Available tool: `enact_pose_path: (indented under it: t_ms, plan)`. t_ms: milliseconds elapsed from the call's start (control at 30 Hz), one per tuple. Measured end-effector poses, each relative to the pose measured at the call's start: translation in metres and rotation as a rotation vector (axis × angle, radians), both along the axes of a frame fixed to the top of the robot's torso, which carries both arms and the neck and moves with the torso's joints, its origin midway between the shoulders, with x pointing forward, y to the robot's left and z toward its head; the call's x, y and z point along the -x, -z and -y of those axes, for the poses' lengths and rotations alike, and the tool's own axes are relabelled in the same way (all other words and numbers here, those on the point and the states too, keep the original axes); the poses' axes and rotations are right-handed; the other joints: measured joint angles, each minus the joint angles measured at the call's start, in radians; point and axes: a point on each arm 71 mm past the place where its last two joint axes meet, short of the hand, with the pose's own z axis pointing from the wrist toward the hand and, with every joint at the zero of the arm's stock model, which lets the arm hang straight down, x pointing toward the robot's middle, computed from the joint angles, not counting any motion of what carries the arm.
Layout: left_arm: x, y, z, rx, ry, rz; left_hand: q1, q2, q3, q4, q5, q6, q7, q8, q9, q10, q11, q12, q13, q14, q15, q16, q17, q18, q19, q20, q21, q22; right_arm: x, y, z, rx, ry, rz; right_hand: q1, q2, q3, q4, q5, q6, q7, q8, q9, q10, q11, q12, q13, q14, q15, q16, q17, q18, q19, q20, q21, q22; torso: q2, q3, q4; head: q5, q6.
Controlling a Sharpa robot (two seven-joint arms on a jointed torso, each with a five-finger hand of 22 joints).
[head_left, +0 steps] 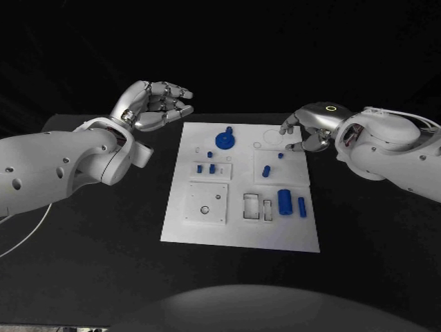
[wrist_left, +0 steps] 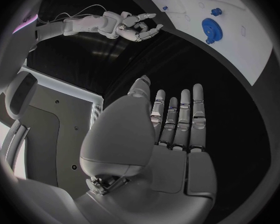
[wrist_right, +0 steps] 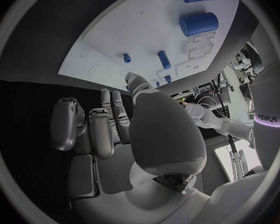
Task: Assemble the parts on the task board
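Observation:
The white task board [head_left: 242, 232] lies in the middle of the table. On its far part sits a blue gear [head_left: 225, 140], with small blue pegs [head_left: 207, 168] just nearer than it. A slim blue pin [head_left: 267, 171] lies mid-board. A thick blue cylinder [head_left: 284, 201] and a thinner one [head_left: 302, 205] lie near the right edge. My left hand [head_left: 159, 104] is raised off the board's far left corner, fingers straight in the left wrist view [wrist_left: 174, 122], holding nothing. My right hand [head_left: 305, 128] hovers at the board's far right corner, two fingers curled [wrist_right: 80, 124], empty.
Black table [head_left: 101, 263] surrounds the board on all sides. A raised square plate [head_left: 207, 202] and rectangular slots [head_left: 254, 206] sit on the board's near half. The left wrist view shows the gear [wrist_left: 211, 30] and my right hand [wrist_left: 130, 26] beyond the board.

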Motion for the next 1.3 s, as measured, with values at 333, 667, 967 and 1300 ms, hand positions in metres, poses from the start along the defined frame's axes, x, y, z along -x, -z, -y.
enact_pose_path:
  t_ms: [333,667,967,1300]
  plan:
    - [0.002,0.001,0.005,0.051,0.038,-0.026,0.04,0.021,-0.026,0.001,0.027,-0.003,0.003,0.0,-0.001,-0.013,0.013,0.038,-0.013,0.015,0.014,0.0,-0.02,0.016,0.023,0.016,-0.029,-0.029,0.0,0.017,-0.003,0.017,-0.006,-0.033,-0.018,-0.008,0.038,-0.014,0.112,0.006,0.006,0.009,0.049,0.007,-0.007,0.052,0.037,0.004,-0.004,0.006,0.0,0.0,0.004,-0.004,0.0,0.0,-0.006,-0.0022,0.004,-0.001,0.0]
    - [0.002,0.003,0.006,0.065,0.052,-0.043,0.057,0.028,-0.039,0.0,0.032,-0.003,0.003,0.0,-0.002,-0.016,0.016,0.052,-0.018,0.023,0.023,0.009,-0.027,0.032,0.043,0.018,-0.034,-0.039,0.001,0.028,-0.004,0.019,-0.011,-0.059,-0.03,-0.019,0.072,-0.03,0.155,0.006,0.006,0.017,0.085,0.011,-0.011,0.081,0.064,0.004,-0.011,0.006,0.001,0.0,0.004,-0.004,0.0,0.0,-0.005,-0.0023,0.0043,0.001,0.001]
    - [0.002,0.003,0.007,0.068,0.055,-0.05,0.072,0.034,-0.05,-0.003,0.036,-0.007,0.007,0.0,-0.002,-0.02,0.02,0.068,-0.024,0.039,0.025,0.014,-0.033,0.032,0.064,0.018,-0.037,-0.046,0.001,0.035,-0.005,0.014,-0.013,-0.075,-0.03,-0.02,0.106,-0.048,0.184,0.006,0.005,0.024,0.114,0.015,-0.015,0.112,0.089,0.004,-0.011,0.006,0.001,0.0,0.008,-0.007,0.0,0.0,-0.005,-0.0032,0.004,0.003,0.0]
    - [0.002,0.005,0.008,0.069,0.057,-0.057,0.094,0.038,-0.061,-0.003,0.04,-0.003,0.011,0.0,-0.002,-0.02,0.02,0.081,-0.03,0.054,0.024,0.024,-0.04,0.032,0.088,0.019,-0.038,-0.05,0.0,0.039,-0.007,0.009,-0.017,-0.087,-0.045,-0.024,0.136,-0.073,0.198,0.006,0.005,0.052,0.167,0.007,-0.022,0.148,0.122,0.0,-0.014,0.006,0.001,0.0,0.009,-0.011,0.0,0.001,-0.005,-0.0035,0.0046,0.003,0.0]
